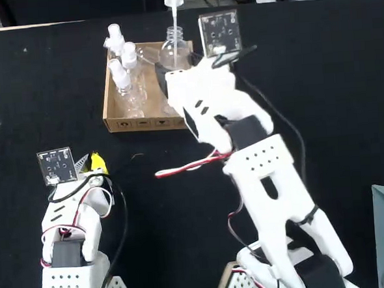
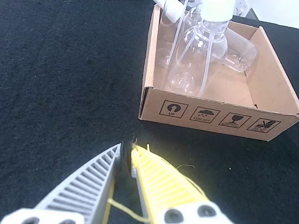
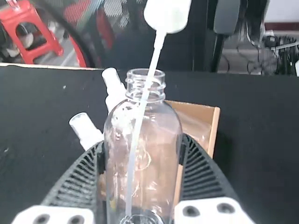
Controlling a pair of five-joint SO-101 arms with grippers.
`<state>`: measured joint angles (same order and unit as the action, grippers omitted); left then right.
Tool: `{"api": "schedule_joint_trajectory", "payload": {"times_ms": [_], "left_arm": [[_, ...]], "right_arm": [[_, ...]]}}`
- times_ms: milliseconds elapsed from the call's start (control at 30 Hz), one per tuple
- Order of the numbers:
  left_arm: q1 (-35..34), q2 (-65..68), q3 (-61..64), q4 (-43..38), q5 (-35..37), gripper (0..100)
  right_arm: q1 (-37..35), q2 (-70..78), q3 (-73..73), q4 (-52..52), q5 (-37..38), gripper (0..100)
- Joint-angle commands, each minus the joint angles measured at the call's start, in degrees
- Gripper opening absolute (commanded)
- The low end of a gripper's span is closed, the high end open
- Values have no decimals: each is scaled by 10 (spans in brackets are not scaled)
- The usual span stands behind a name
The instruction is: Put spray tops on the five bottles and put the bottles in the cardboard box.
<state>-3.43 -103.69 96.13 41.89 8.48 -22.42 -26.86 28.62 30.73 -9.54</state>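
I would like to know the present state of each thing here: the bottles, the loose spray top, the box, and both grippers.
cardboard box: open on top, holding bottles.
three capped bottles: inside the cardboard box, spray tops on.
held bottle: upright, neck uncapped.
spray top: not seated; head above the neck, tube down inside the held bottle.
right gripper: shut on the held bottle.
left gripper: shut, empty.

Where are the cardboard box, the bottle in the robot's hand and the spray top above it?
cardboard box (image 2: pixel 219 116): left wrist view, on its printed front wall.
bottle (image 3: pixel 142 158): right wrist view, on its clear body.
spray top (image 3: pixel 167 14): right wrist view, on its white head.
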Motion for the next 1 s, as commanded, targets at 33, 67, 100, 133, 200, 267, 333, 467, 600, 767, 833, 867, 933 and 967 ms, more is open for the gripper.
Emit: {"api": "schedule_joint_trajectory", "payload": {"times_ms": [33, 67, 100, 133, 200, 267, 333, 467, 600, 767, 833, 867, 933, 967], "left_arm": [[-6, -6, 13, 3, -4, 30], [-6, -6, 13, 3, -4, 30], [-6, -6, 13, 3, -4, 30], [-6, -6, 13, 3, -4, 30], [-6, -6, 13, 3, -4, 30], [-6, -6, 13, 3, -4, 30], [-6, -6, 13, 3, -4, 30], [-6, -6, 13, 3, -4, 30], [-6, -6, 13, 3, -4, 30], [-6, -6, 13, 3, -4, 30], [-6, -6, 13, 3, -4, 30], [-6, -6, 13, 3, -4, 30], [-6, -6, 13, 3, -4, 30], [-6, -6, 13, 3, -4, 30]], "right_arm": [[14, -38, 53, -136, 39, 54], [14, -38, 70, -163, 45, 54], [14, -38, 87, -192, 52, 54], [14, -38, 105, -221, 59, 54], [14, -38, 140, -282, 75, 54], [21, -38, 176, -348, 86, 54], [29, -38, 211, -420, 92, 54], [44, -38, 284, -578, 103, 53], [50, -37, 336, -697, 103, 53], [54, -34, 340, -708, 101, 53], [54, -34, 340, -702, 101, 53], [54, -34, 339, -697, 101, 53], [54, -34, 333, -680, 98, 53], [54, -34, 327, -662, 98, 53]]}}
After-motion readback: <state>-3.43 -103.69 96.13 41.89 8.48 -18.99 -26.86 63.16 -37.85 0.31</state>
